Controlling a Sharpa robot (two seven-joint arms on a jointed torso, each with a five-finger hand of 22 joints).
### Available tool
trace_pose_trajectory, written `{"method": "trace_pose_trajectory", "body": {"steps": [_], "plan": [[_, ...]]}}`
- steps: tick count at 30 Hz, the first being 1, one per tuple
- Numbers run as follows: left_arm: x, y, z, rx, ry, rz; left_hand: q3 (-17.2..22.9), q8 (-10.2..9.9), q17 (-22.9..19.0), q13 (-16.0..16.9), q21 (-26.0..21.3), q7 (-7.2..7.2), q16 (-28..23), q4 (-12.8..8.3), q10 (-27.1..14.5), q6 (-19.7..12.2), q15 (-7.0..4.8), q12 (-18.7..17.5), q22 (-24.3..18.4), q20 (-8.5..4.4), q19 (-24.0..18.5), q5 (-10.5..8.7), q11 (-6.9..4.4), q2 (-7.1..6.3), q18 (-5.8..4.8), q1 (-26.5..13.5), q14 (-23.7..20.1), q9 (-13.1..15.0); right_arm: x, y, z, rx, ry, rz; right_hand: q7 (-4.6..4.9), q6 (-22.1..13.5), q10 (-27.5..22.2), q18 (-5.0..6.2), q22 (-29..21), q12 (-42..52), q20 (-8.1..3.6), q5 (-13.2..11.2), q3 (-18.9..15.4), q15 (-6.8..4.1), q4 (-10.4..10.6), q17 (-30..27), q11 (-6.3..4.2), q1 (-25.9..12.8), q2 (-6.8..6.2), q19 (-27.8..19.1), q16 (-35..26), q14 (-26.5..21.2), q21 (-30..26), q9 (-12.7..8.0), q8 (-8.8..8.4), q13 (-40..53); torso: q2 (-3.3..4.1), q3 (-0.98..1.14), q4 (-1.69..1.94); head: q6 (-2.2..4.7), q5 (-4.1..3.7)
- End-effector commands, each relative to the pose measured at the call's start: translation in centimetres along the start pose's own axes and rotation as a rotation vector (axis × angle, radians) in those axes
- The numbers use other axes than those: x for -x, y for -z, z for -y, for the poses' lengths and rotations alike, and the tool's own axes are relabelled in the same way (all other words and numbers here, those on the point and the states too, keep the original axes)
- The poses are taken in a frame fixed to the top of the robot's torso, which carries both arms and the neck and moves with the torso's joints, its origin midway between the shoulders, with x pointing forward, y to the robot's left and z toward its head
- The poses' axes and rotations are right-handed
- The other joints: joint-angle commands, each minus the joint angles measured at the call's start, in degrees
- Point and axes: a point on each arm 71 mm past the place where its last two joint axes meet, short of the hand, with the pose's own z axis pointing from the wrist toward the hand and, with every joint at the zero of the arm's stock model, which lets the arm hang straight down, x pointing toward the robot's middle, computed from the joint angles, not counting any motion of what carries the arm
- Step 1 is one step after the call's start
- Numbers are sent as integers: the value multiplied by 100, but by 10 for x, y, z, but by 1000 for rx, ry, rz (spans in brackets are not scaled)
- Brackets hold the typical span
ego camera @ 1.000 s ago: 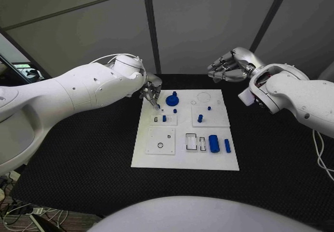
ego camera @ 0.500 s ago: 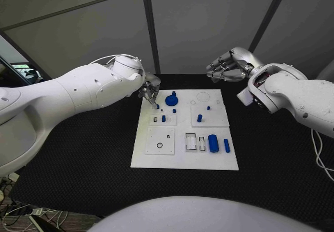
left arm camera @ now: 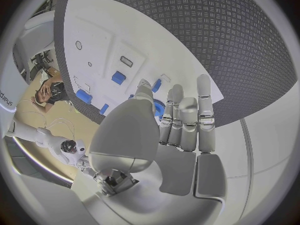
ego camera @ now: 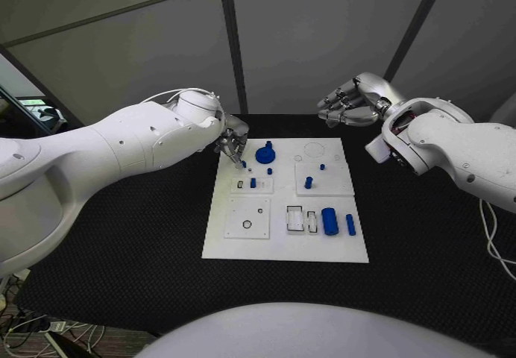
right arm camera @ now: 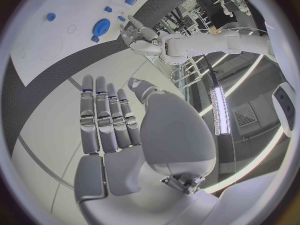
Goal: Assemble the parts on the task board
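Note:
The white task board [ego camera: 282,242] lies in the middle of the black table. On it are a blue toothed disc [ego camera: 265,155], small blue pegs [ego camera: 309,181] and a fat blue cylinder [ego camera: 329,221] beside a thin one [ego camera: 350,224]. My left hand [ego camera: 233,143] hovers over the board's far left corner, fingers pointing down and holding nothing. In the left wrist view its fingers [left arm camera: 187,120] are straight, with the board [left arm camera: 100,40] and a blue peg [left arm camera: 119,77] beyond them. My right hand [ego camera: 350,101] is raised behind the board's far edge, empty; its fingers [right arm camera: 103,117] are stretched out.
Black mat [ego camera: 129,224] surrounds the board on all sides. Grey wall panels [ego camera: 312,45] stand close behind the table. The board has a square plate with a small ring hole [ego camera: 247,223] and rectangular slots [ego camera: 294,218]. The right wrist view shows the disc [right arm camera: 100,25] and my left hand [right arm camera: 134,35].
My left hand has drawn back slightly from the board's far left corner, its fingertip a little higher. The right hand has barely moved.

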Motion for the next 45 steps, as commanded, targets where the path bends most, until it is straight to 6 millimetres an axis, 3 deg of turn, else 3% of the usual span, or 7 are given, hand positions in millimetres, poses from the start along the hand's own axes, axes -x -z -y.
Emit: {"method": "trace_pose_trajectory", "body": {"steps": [1,12,30,45], "plan": [[1,-1,1,-15,-12,11,-6,-35,12,11,-39,-29,-28,-35,-37,-26,-3,-21,11,0,-32,-8,-3,15,-148,58,-46,10,0,0,-2,9,0,-3,14,-28,4,28,-5,-23,7,19,0,39,18,-5,29,-38,7,34,-8,7,-17,-4,-15,4,-1,0,1,-1,-12],[-2,-3,6,-48,-10,5,28,-117,-16,33,-67,-47,-51,-69,-62,-21,2,-72,42,6,-66,-5,-3,243,-151,164,-100,42,-1,-1,-3,11,-1,-5,14,-28,4,28,-5,-23,7,19,0,39,18,-5,29,-38,7,34,-8,7,-17,-4,-15,4,-3,3,-2,-1,-18],[-5,-4,6,-58,-6,-14,29,-203,29,47,-88,-79,-26,-71,-46,167,-4,-129,81,3,-85,-24,-17,474,-148,264,-104,76,-2,-1,-4,13,-2,-7,14,-28,4,28,-5,-23,7,19,0,39,18,-5,29,-38,7,34,-8,7,-17,-4,-15,4,-3,2,3,-1,-21],[-6,-4,5,-55,-4,-24,13,-264,42,36,-98,-92,-17,-85,-14,338,-13,-204,110,-3,-84,-26,-27,591,-148,361,-104,101,-2,-2,-4,14,-2,-8,14,-26,5,29,-10,-22,6,25,7,38,24,-11,27,-31,16,42,-7,9,-25,-4,-13,5,-2,-3,4,-1,-17]]}}
